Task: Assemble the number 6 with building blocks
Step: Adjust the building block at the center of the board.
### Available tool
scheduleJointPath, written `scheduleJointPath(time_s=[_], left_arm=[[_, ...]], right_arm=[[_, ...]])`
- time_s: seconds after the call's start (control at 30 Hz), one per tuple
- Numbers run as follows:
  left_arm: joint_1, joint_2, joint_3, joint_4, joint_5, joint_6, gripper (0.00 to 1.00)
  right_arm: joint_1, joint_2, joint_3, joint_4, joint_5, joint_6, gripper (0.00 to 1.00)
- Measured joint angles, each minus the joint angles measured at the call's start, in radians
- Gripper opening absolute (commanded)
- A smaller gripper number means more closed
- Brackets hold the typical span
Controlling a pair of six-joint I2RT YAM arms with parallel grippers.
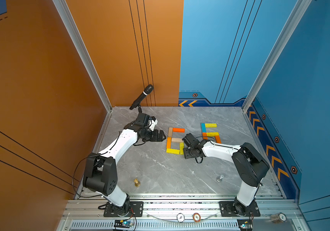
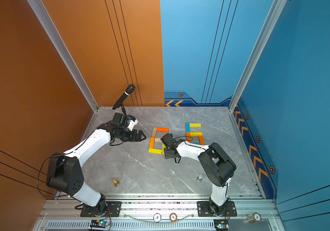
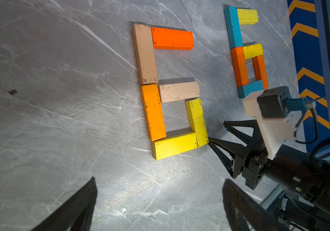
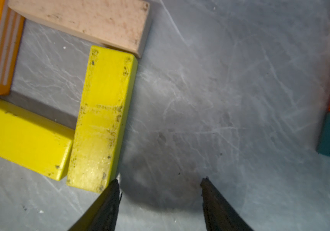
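Both 6s are looking complete on the table (image 1: 150, 166): building blocks (image 3: 172, 92) forming one 6 mid-table, a second 6 (image 1: 210, 133) beside it. Step in hand, prob.: squaring the yellow block (image 4: 102, 118) closing the loop. R gripper (image 4: 161, 180) is standing half open, gripping nothing, one fingertip (image 4: 112, 192) at that block's corner. L gripper (image 3: 159, 180) is hanging wide open, empty. Next: light nudge, or retreat w/o dragging the block. R wrist view is showing tip-to-corner closeness; top views are hiding it under the wrist.

Twelve building blocks (image 3: 172, 38), two chess pieces (image 1: 137, 182), one microphone (image 1: 142, 96).
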Motion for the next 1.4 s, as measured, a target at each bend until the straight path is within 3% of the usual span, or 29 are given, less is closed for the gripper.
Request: scheduleJointPath(time_s=[0.57,0.73,0.9,1.13,1.4], left_arm=[[0.000,0.000,0.000,0.000,0.000,0.000,0.98],[0.000,0.000,0.000,0.000,-0.001,0.000,0.98],[0.000,0.000,0.000,0.000,-0.021,0.001,0.98],[-0.014,-0.002,-0.009,0.016,-0.079,0.009,0.98],[-0.018,-0.154,-0.216,0.216,-0.173,0.024,0.98]], right_arm=[[0.000,0.006,0.032,-0.020,-0.011,-0.021,0.68],[-0.029,-0.064,0.049,-0.045,-0.002,-0.073,0.69],[-0.071,-0.205,0.051,-0.020,0.017,-0.131,0.75],[-0.128,-0.330,0.032,0.090,0.087,-0.238,0.98],[-0.284,-0.436,-0.053,0.208,0.162,-0.349,0.99]])
